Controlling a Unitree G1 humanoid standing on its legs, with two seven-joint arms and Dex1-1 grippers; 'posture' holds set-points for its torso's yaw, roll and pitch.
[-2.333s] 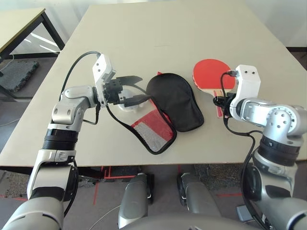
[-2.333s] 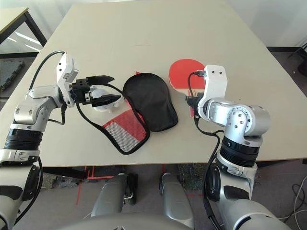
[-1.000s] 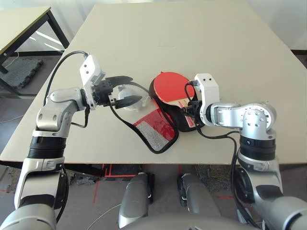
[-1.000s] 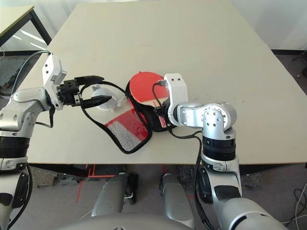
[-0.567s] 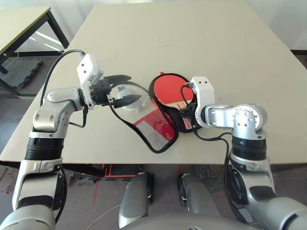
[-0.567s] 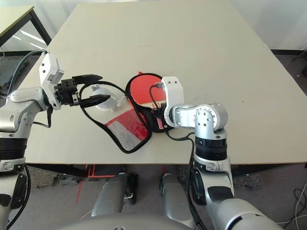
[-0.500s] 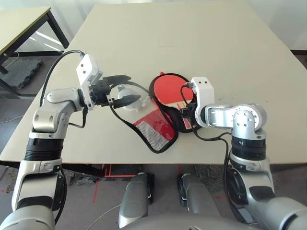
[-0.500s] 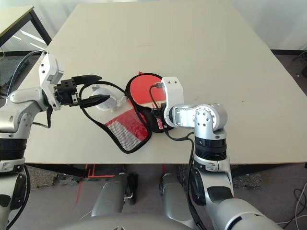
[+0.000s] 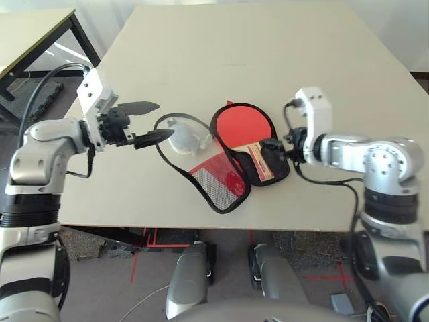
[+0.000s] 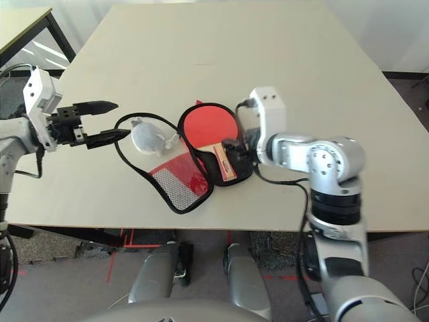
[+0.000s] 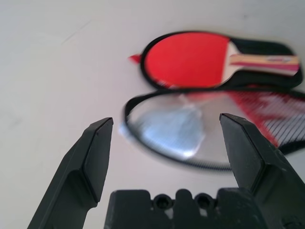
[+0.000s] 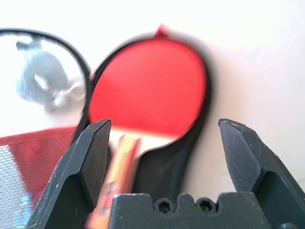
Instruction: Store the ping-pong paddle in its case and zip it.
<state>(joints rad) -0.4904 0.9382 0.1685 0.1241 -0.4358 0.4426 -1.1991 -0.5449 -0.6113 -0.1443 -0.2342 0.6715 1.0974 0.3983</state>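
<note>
In the eye views the fingers of the right gripper (image 12: 165, 121) are blurred and overlap one another, and they cover a small part of the case's black half. In the right wrist view, one of those fingers hides part of the paddle's handle (image 9: 262, 162), whose end is cut off by the frame. The left forearm (image 10: 13, 151) is cut off at the edge of the right eye view. The small drawstring pouch (image 10: 147, 136) shows inside the rim of the mesh-pocket half (image 9: 218, 188); whether it lies under that half or in it, I cannot tell.

The table-tennis paddle (image 9: 244, 126) lies red face up on the black half of the unzipped paddle case (image 9: 278, 176), its handle pointing toward the robot. The mesh-pocket half is folded out beside it on the table (image 9: 322, 208). The left gripper (image 11: 167, 117) stands with its jaws spread and empty, near the pouch. The right gripper's jaws are also spread, released from the paddle, near the handle.

Half a second ago the right gripper was at the handle; now it has moved away toward the robot's right, leaving more of the handle in sight. The left gripper has drawn away from the case toward the robot's left. Two seconds ago the paddle lay on the table beside the case.
</note>
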